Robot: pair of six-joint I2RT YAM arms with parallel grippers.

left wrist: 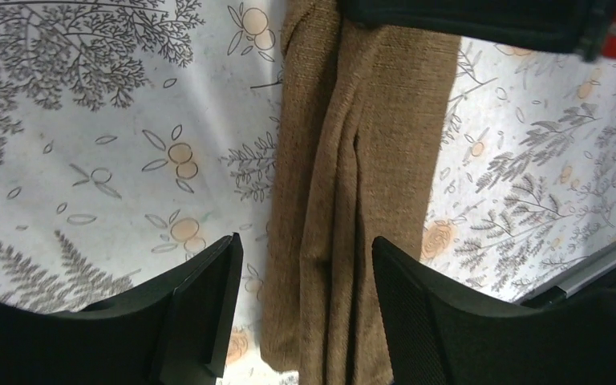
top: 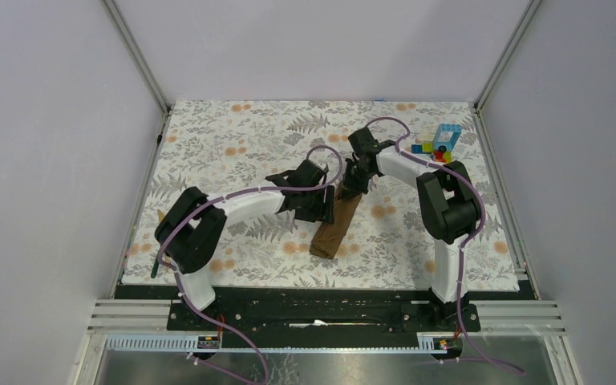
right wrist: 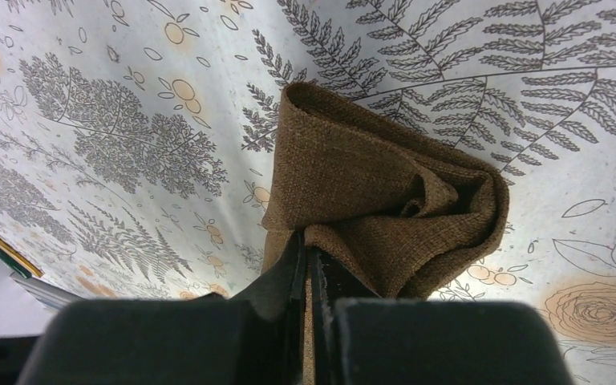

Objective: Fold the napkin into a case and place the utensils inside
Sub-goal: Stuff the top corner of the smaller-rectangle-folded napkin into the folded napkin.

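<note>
A thin yellowish sliver (top: 162, 215) lies at the far left edge of the grey-and-orange floral table covering (top: 233, 136). It is too small to tell what it is.

The left gripper (left wrist: 305, 245) hangs over the plain brown fabric napkin (left wrist: 353, 160), which is folded into a long narrow strip near the middle of the table. Its black fingers (left wrist: 200, 305) stand apart, one on each side of the strip, with the cloth running between them. Whether either finger touches the fabric cannot be told. In the left wrist view the strip's near end is cut off by the bottom edge, and its far end passes under a dark gripper body at the top.

To the right, the right gripper (right wrist: 309, 269) has its fingers pressed together on the napkin's far end, pinching a bunched, rolled fold of cloth. The gripper's own body hides the fabric below the pinch.

From above, the strip slants from the right gripper toward the near edge, and the left gripper covers part of its left side.

Farther right, a small stack of colourful toy blocks (top: 439, 143) stands near the far right corner, well apart from the napkin.
</note>
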